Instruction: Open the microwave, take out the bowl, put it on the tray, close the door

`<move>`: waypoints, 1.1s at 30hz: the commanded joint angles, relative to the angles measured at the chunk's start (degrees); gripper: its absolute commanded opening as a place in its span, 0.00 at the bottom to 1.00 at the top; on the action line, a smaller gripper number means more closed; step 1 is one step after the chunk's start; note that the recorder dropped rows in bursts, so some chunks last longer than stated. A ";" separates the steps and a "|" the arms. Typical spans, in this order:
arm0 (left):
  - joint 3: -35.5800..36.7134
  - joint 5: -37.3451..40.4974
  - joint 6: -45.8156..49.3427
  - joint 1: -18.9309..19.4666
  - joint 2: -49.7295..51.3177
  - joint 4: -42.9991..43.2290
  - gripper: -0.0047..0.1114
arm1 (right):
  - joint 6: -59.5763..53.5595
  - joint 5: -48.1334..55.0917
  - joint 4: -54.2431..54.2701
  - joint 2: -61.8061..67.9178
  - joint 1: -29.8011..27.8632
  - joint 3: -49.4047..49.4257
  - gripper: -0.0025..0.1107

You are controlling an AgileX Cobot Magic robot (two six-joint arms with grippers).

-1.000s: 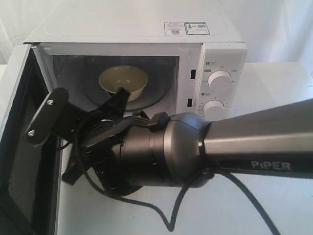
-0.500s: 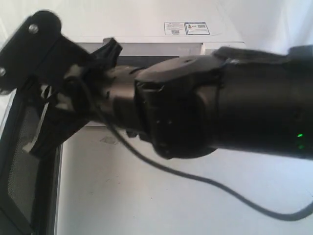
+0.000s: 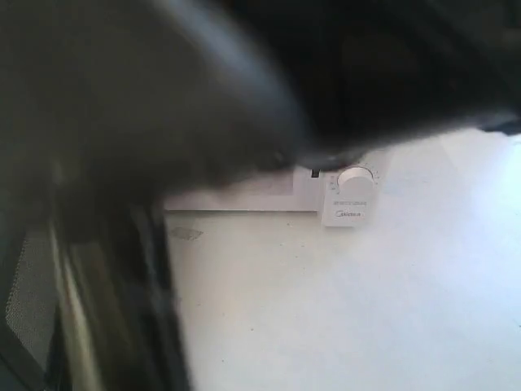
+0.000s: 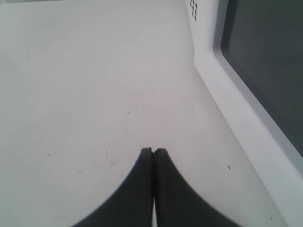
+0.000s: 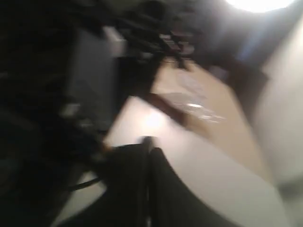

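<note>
The white boxy microwave (image 3: pixel 352 194) stands toward the far edge of the white worktop (image 3: pixel 342 309), mostly hidden by a blurred dark arm (image 3: pixel 203 81). Its white, dark-windowed door (image 4: pixel 265 61) lies just beside the left claw (image 4: pixel 153 151), which is clenched and empty. The right claw (image 5: pixel 147 142) is blurred and also clenched.

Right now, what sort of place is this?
Probably a robot test bench staged as a kitchen: a white countertop microwave on a white table, with a dark robot arm blocking the view.
</note>
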 commanded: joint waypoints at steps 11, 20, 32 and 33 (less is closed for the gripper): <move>0.22 0.03 0.00 0.17 -0.29 -0.37 0.04 | 105.81 -9.41 -113.73 2.19 0.20 -0.76 0.02; 0.22 0.03 0.00 0.17 -0.29 -0.37 0.04 | 94.45 -8.87 -118.44 14.64 0.00 -0.76 0.02; 0.22 0.13 0.00 0.17 -0.29 -0.37 0.04 | 88.49 -12.86 -115.00 30.06 -6.31 -4.33 0.02; 0.22 0.13 0.00 0.17 -0.29 -0.37 0.04 | 84.92 -11.31 -112.68 30.06 -6.31 -4.48 0.02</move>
